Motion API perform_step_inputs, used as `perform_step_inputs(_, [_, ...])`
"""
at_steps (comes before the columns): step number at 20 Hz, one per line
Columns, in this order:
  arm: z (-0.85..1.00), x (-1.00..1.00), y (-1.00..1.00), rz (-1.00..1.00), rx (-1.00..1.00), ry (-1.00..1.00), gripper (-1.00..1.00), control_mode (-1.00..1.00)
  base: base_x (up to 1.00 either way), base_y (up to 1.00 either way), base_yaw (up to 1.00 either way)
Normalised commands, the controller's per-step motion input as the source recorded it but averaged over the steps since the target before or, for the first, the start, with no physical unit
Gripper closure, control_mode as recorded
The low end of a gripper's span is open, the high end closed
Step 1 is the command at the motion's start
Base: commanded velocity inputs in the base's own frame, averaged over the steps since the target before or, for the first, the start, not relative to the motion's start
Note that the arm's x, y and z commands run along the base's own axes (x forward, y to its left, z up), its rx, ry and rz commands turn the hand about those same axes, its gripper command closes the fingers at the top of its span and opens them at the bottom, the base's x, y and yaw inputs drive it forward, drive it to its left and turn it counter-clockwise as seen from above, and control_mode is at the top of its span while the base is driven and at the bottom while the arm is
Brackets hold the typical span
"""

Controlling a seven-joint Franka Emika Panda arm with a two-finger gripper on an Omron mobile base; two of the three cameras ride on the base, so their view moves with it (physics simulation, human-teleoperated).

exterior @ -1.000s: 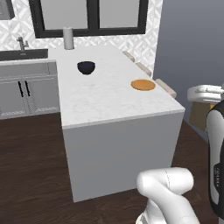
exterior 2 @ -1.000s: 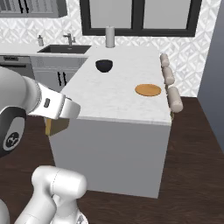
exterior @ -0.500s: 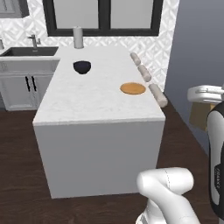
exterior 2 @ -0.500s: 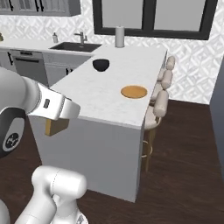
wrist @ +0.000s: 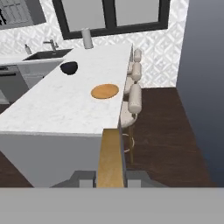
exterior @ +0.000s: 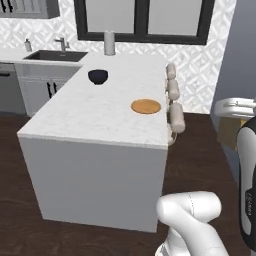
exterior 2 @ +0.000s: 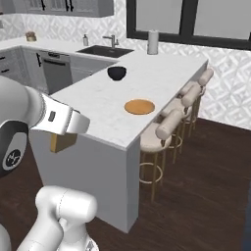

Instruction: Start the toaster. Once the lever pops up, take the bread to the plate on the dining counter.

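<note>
ahead, marble dining counter (wrist: 57, 109) bears plate (wrist: 105, 91); jaws grip bread (wrist: 110, 157).

Bread (wrist: 110, 157) stands edge-on, pinched between the fingers (wrist: 86, 177) at the bottom. Ahead, the marble bench (wrist: 61, 109) carries the orange plate (wrist: 105, 91), a dark bowl (wrist: 68, 67) farther back, perhaps a paper-towel roll (wrist: 87, 38) by the window. Stools (wrist: 134, 99) line its right side.

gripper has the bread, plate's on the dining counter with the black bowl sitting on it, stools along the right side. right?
Not quite. The black bowl is not on the plate; it stands apart on the dining counter, nearer the sink end, and the plate is bare, as the left base view shows. The rest holds: the gripper holds the bread, and stools line the right side.
</note>
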Motion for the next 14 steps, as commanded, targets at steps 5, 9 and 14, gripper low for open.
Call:
perform_step_inputs(5, [0.0, 0.0, 0.0, 0.0, 0.0, 0.0, 1.0, 1.0, 0.32, -1.0, 0.4])
perform_step_inputs(9, [0.0, 0.0, 0.0, 0.0, 0.0, 0.0, 1.0, 1.0, 0.33, -1.0, 0.4])
perform_step_inputs(14, [0.0, 0.0, 0.0, 0.0, 0.0, 0.0, 1.0, 1.0, 0.34, -0.95, 0.43])
